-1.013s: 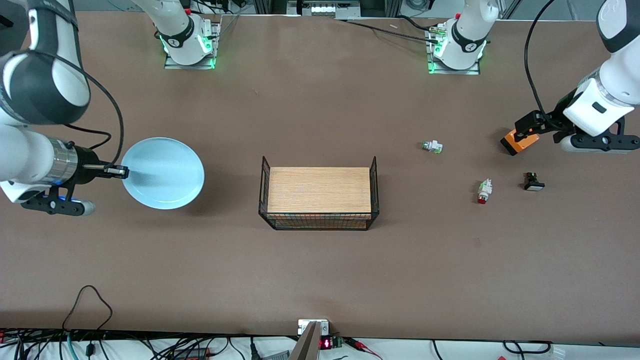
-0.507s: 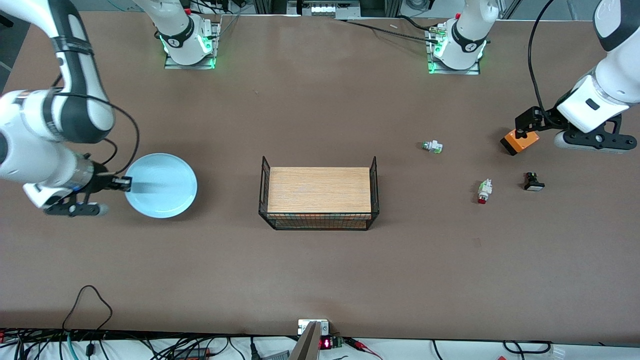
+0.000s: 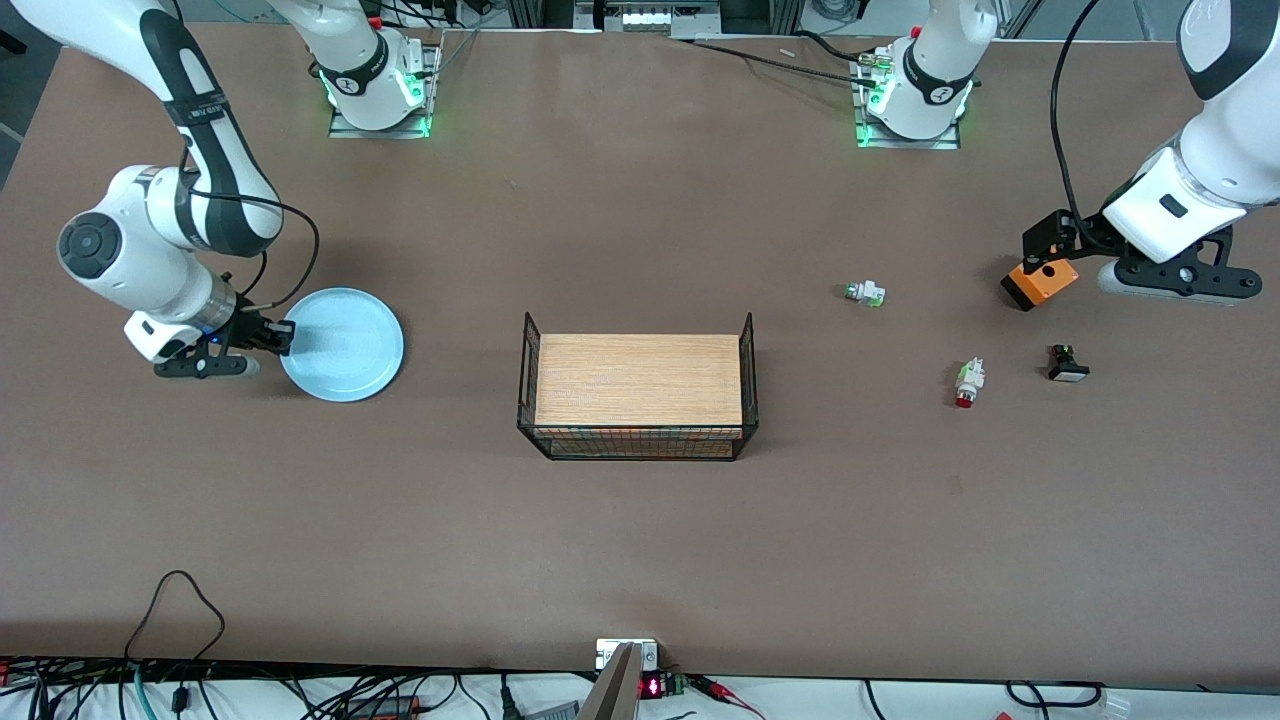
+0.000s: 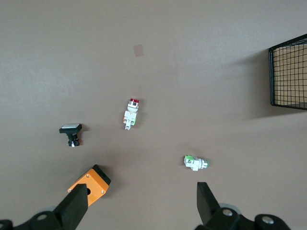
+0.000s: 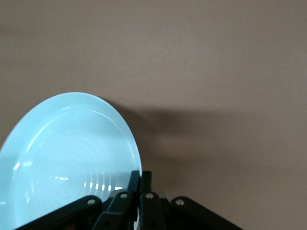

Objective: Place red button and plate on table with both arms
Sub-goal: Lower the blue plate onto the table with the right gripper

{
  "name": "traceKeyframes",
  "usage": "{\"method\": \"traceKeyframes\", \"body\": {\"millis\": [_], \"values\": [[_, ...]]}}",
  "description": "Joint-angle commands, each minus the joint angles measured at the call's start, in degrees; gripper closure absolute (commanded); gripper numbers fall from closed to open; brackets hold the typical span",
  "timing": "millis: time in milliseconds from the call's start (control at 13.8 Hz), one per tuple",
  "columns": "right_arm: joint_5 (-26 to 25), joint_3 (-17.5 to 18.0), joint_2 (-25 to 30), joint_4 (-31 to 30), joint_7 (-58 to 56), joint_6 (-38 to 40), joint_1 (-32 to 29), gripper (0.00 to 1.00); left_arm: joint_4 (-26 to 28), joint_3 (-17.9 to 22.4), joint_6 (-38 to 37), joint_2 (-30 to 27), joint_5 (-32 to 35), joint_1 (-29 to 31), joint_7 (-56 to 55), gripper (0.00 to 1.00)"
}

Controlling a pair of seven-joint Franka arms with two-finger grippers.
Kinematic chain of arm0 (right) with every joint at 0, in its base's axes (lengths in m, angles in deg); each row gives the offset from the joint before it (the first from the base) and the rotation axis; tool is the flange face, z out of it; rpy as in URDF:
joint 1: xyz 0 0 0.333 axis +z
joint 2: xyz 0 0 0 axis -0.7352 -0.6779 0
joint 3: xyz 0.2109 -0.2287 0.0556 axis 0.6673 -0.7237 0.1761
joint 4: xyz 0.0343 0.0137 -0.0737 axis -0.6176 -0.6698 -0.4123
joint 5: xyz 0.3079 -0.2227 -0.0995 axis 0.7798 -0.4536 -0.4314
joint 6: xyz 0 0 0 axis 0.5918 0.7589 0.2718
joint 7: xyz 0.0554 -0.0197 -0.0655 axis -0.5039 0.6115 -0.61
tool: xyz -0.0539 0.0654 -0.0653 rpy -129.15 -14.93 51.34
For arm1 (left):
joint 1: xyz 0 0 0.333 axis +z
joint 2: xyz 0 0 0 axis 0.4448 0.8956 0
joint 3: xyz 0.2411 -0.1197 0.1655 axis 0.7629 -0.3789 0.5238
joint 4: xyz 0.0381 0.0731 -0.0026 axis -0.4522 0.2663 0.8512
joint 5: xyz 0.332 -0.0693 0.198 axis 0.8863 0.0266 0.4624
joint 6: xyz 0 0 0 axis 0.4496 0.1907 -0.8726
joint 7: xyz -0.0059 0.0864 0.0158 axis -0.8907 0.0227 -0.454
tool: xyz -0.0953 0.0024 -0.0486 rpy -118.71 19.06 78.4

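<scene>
Plate (image 3: 343,345) has dropped lower toward table (image 3: 640,540), rim clamped in your right gripper (image 3: 281,335); release next. Left gripper (image 3: 1040,262) fingers spread, empty, over orange box (image 3: 1040,283); red button (image 3: 966,384) already down.

The plate (image 3: 342,345) sits toward the right arm's end of the table (image 3: 640,540), the wire tray (image 3: 637,390) near the middle. Toward the left arm's end lie three switches: the red button (image 3: 966,383) (nearest the front camera), the white-capped switch (image 3: 1067,364) beside it, the green-tipped switch (image 3: 865,293) farther back. The box (image 3: 1040,283) lies far toward that end.
</scene>
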Motion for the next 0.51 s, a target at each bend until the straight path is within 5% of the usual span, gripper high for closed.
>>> {"method": "traceKeyframes", "body": {"millis": [0,72,434], "values": [[-0.01,1.04,0.60,-1.45,-2.67,-2.82,-1.60,0.78,-0.29,-0.24,-1.11,-0.77,0.88,0.24,1.15,0.00],[-0.01,1.13,0.59,-1.01,-1.89,-2.91,-1.51,0.01,-0.38,-0.24,-1.11,-0.77,0.88,0.24,1.15,0.00],[0.08,1.57,3.84,6.17,0.14,9.08,-1.16,0.00,-0.38,-0.24,-1.11,-0.77,0.88,0.24,1.15,0.00]]}}
